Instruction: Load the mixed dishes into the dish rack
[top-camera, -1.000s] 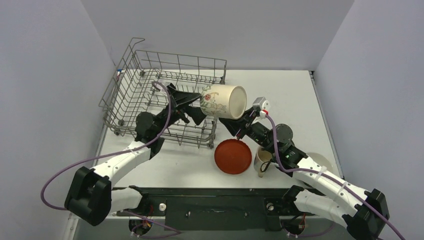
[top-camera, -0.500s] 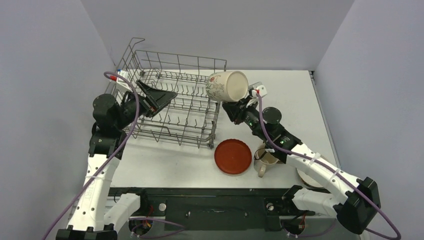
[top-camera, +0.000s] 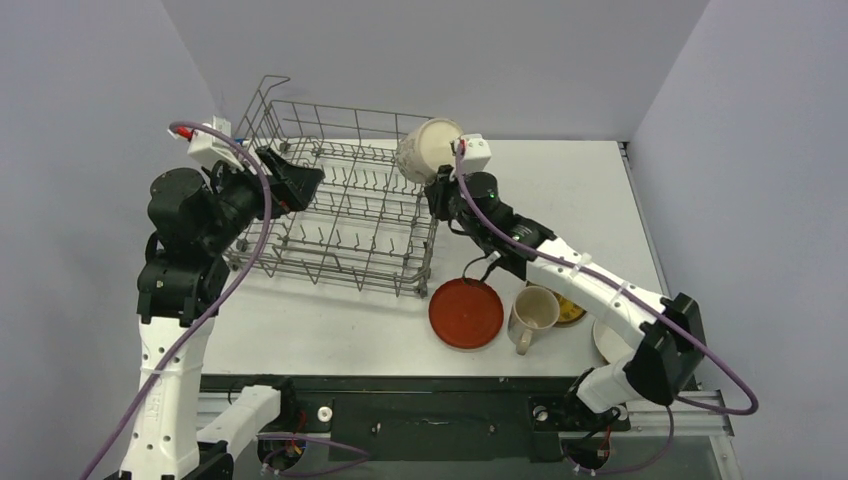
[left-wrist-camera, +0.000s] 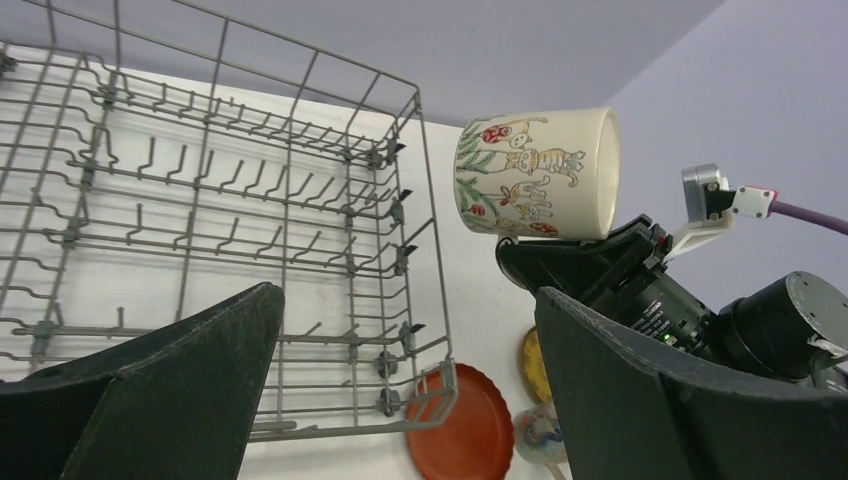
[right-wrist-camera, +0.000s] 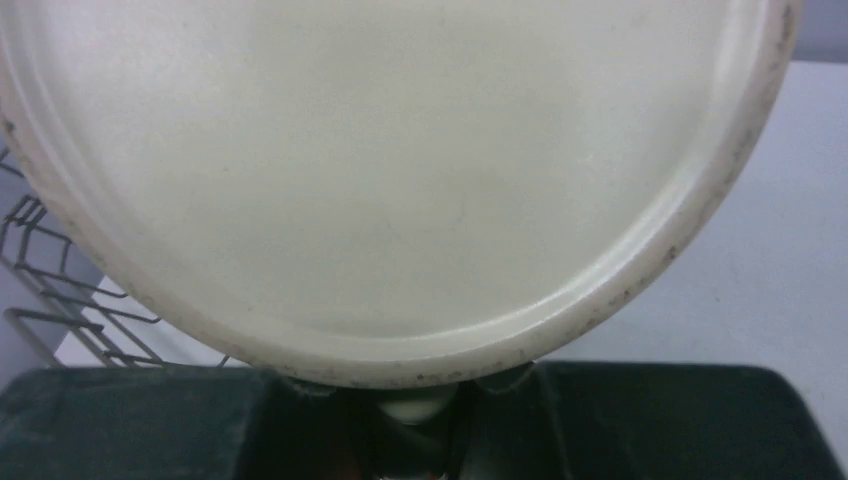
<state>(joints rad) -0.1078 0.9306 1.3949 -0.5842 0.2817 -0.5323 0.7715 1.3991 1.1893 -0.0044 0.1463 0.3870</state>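
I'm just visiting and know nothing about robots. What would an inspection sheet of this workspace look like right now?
Surface: white table.
Job's things: dish rack holds no dishes; cream mug held on its side above the rack's far right corner; red plate, other mug, yellow saucer and white bowl sit on the table.
Clutter: nothing seen.
Grippers: left gripper jaws wide open, holding nothing; right gripper shut on the cream mug.
Cables: purple cable on the left arm and right arm.
Surroundings: plain walls on three sides.
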